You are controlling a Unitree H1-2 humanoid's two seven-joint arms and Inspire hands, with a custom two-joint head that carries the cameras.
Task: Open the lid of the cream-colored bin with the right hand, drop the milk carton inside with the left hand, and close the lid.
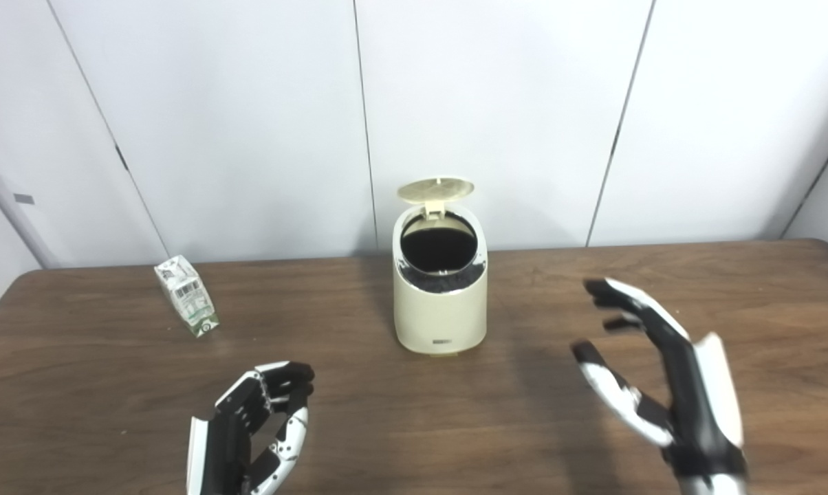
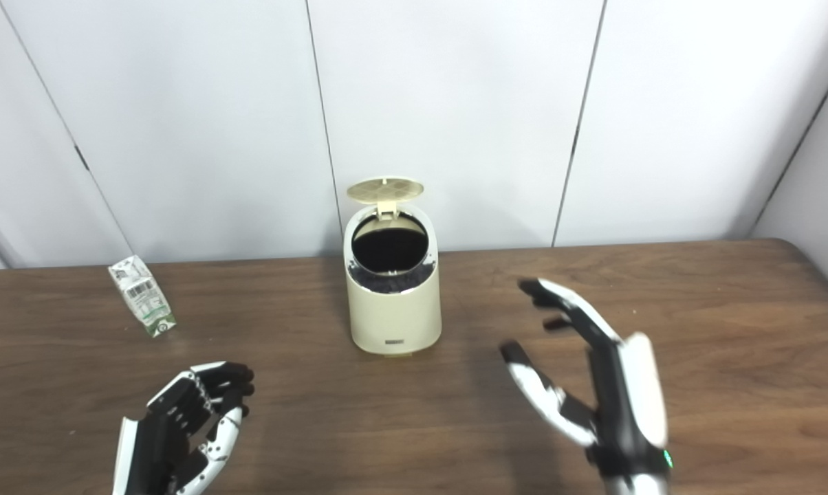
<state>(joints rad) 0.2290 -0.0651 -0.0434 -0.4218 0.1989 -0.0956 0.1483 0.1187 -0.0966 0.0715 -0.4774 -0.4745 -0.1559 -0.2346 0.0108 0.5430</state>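
The right hand (image 1: 661, 371) hovers with fingers (image 1: 620, 295) spread apart, holding nothing, to the right of the cream-colored bin (image 1: 440, 309), whose lid (image 1: 435, 189) stands raised. The left hand (image 1: 252, 426) is empty, fingers loosely curled, low over the wooden table (image 1: 414, 426). The milk carton (image 1: 186, 295) lies tilted at far left, well apart from both hands.

Brown wooden table (image 1: 730, 289) — white panelled wall (image 1: 496, 103) behind, dark seams.

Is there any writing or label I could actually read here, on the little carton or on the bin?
None can be read.
Milk carton: a barcode and green print, too blurred to read.
Cream-colored bin: a small dark label low on its front, too small to read.
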